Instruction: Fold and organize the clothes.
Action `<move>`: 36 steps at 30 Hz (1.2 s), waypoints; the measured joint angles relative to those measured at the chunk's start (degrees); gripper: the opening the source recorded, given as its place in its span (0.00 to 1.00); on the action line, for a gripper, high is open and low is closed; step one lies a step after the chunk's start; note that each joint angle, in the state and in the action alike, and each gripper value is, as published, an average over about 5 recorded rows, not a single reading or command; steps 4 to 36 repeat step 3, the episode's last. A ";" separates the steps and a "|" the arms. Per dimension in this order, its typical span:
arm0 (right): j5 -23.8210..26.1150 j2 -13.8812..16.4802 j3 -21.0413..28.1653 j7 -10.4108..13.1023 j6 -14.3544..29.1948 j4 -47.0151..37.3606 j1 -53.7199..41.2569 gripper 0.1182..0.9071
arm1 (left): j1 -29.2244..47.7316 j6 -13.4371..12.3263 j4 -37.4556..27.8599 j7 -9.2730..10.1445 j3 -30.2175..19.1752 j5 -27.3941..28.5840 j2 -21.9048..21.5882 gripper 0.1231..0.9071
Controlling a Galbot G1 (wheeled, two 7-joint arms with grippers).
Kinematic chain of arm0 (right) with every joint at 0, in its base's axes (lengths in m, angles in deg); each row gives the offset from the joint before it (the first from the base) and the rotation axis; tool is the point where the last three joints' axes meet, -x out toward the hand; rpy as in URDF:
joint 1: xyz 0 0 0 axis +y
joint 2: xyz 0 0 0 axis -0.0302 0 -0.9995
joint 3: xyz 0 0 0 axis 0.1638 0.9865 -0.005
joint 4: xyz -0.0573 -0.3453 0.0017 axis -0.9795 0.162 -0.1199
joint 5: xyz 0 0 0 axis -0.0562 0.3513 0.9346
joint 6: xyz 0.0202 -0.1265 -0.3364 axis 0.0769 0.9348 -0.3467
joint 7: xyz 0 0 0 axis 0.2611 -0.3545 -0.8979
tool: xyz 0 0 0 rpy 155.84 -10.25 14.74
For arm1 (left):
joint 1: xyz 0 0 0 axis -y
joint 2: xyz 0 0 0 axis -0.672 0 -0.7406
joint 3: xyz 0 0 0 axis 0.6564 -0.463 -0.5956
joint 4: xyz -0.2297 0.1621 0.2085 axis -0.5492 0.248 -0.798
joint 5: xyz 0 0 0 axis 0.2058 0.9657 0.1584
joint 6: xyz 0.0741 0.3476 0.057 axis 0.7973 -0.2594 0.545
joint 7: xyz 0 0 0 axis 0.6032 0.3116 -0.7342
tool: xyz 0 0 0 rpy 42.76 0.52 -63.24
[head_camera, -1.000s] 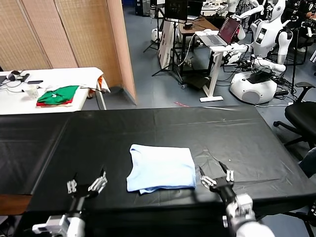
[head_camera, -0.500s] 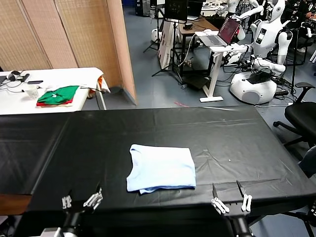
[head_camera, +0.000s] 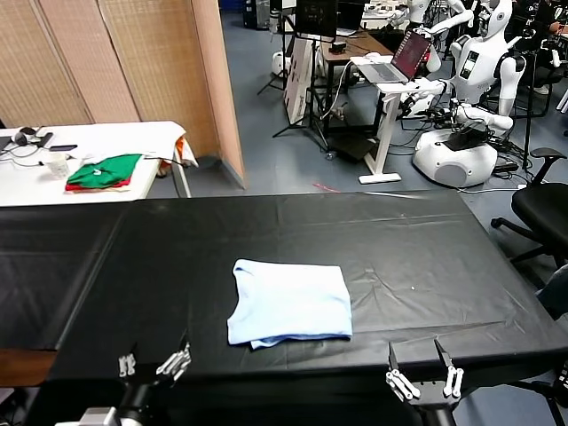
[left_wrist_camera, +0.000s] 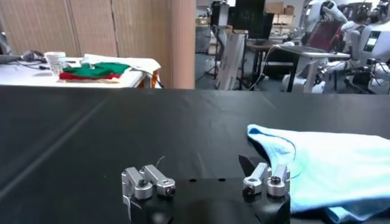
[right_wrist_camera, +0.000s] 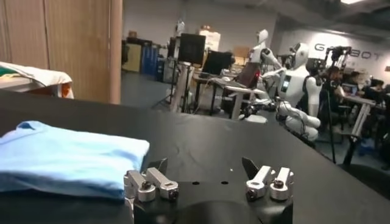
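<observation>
Neatly folded pale-blue T-shirt [head_camera: 290, 303], lettering apparently hidden; left hand [head_camera: 153, 365], right hand [head_camera: 424, 379] wide open, empty.

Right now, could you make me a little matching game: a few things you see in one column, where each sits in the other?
Things:
1. light-blue T-shirt
2. green and red folded garments
3. left gripper
4. laptop

Places:
A. white side table
B. folded, middle of black table
C. standing desk in the background
D. open, at black table's near edge

Pairs: 1-B, 2-A, 3-D, 4-C

A black-covered table [head_camera: 426, 257] carries one folded light-blue T-shirt [head_camera: 291, 302] near its front edge.
</observation>
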 joint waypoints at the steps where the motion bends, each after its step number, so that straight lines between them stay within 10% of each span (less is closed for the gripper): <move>1: 0.01 0.00 0.00 0.00 0.01 0.05 0.07 1.00 | -0.01 0.06 -0.03 -0.01 -0.07 0.03 0.09 1.00; 36: 0.01 -0.01 0.00 0.00 0.03 0.10 0.13 1.00 | -0.03 0.15 -0.03 -0.02 -0.15 0.05 0.20 1.00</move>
